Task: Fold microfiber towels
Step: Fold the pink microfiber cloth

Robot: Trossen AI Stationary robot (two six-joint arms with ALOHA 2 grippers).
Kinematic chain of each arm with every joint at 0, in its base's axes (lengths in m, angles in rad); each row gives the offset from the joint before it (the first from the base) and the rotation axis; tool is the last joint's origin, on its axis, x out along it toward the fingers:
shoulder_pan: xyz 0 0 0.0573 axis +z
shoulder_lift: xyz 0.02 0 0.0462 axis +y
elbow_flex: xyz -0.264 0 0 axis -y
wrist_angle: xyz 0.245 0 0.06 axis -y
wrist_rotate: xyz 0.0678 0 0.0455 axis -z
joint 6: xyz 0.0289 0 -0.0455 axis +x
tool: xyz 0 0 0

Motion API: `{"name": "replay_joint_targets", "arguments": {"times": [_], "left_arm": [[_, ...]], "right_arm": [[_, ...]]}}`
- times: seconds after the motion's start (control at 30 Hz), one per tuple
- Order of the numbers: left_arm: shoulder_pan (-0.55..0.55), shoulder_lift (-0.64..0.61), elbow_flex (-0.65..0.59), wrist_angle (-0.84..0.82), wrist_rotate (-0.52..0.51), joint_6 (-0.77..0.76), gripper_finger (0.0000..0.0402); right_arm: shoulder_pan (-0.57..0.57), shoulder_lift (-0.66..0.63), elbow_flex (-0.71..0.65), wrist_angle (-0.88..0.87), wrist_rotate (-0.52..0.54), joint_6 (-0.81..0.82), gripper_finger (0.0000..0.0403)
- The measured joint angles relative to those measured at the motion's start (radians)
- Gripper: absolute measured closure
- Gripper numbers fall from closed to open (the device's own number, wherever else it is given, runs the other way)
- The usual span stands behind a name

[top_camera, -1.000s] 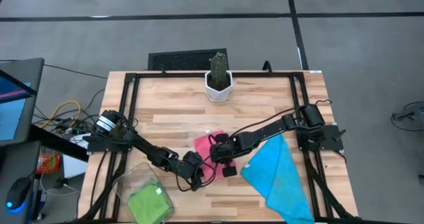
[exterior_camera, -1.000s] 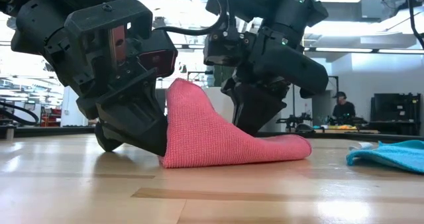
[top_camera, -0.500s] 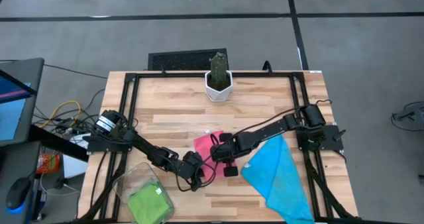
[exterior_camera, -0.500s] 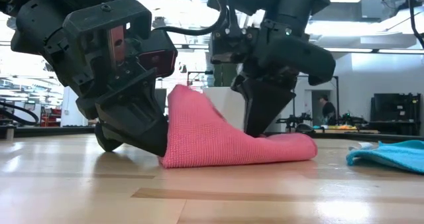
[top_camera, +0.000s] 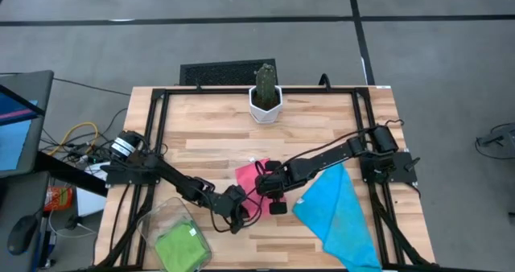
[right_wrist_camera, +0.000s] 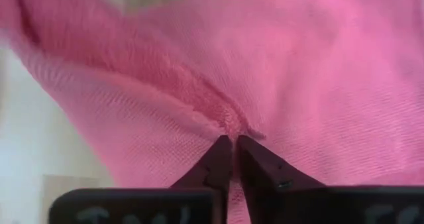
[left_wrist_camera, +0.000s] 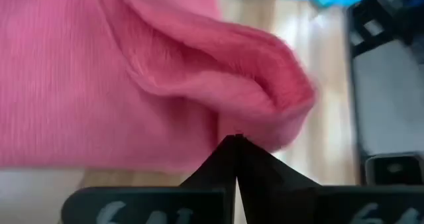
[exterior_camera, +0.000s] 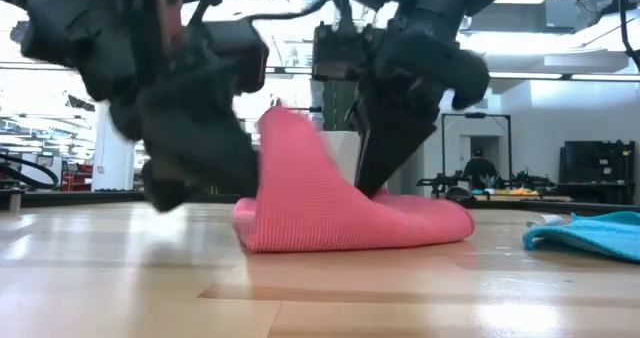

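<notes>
At the table's front left corner a clear plastic bin (top_camera: 175,233) is seen from above, with a light green towel (top_camera: 179,245) bunched inside it. Just to the right of the bin, the left gripper (top_camera: 238,216) is set at the near left edge of the pink towel (top_camera: 252,185); its fingers (left_wrist_camera: 233,159) are pressed together tip to tip, and a puffy fold of pink cloth is bunched against the tips, though it cannot be told whether any cloth is pinched between them. The pink towel is found at the middle of the table, between the two grippers: matte and fuzzy with a fine woven grain, lying flat along its right side and drawn up into a rounded peak (exterior_camera: 285,128) on its left, as the low view shows. The right gripper (top_camera: 273,198) is lowered onto the towel's right part, its fingers (right_wrist_camera: 260,163) parted by a narrow slit with a small pucker of pink cloth gathered at the tips. Further right, a sky blue towel (top_camera: 342,216) is spread loosely towards the front right corner, just beside the pink one. A potted cactus (top_camera: 265,93) is stood at the table's far edge.
</notes>
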Motion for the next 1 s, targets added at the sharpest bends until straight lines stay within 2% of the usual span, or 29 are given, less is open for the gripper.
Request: {"name": "replay_joint_targets", "arguments": {"times": [0.1,0.3,0.4,0.5,0.6,0.8,1.0], "left_arm": [[0.004,-0.041,0.000,-0.036,0.003,0.003,0.0401],[0.005,-0.117,0.000,-0.166,-0.001,0.007,0.0402],[0.003,-0.155,0.000,-0.248,0.014,0.002,0.0401],[-0.003,-0.204,0.000,-0.309,0.037,-0.020,0.0401],[-0.019,-0.262,0.000,-0.294,0.031,-0.044,0.0401],[-0.072,-0.305,0.003,-0.077,-0.076,-0.040,0.0401],[-0.086,-0.296,0.000,-0.124,-0.188,-0.047,0.0402]], "right_arm": [[-0.001,-0.039,0.000,0.013,0.008,0.015,0.0329],[-0.011,-0.121,0.000,-0.025,0.136,0.014,0.0279],[-0.022,-0.137,0.000,-0.064,0.140,0.018,0.0263],[-0.016,-0.141,0.000,-0.077,0.083,0.018,0.0255],[0.026,-0.141,0.000,-0.031,0.020,0.012,0.0253],[0.087,-0.075,-0.057,0.088,0.044,0.017,0.0253],[0.050,-0.012,-0.062,0.126,0.049,0.025,0.0252]]}}
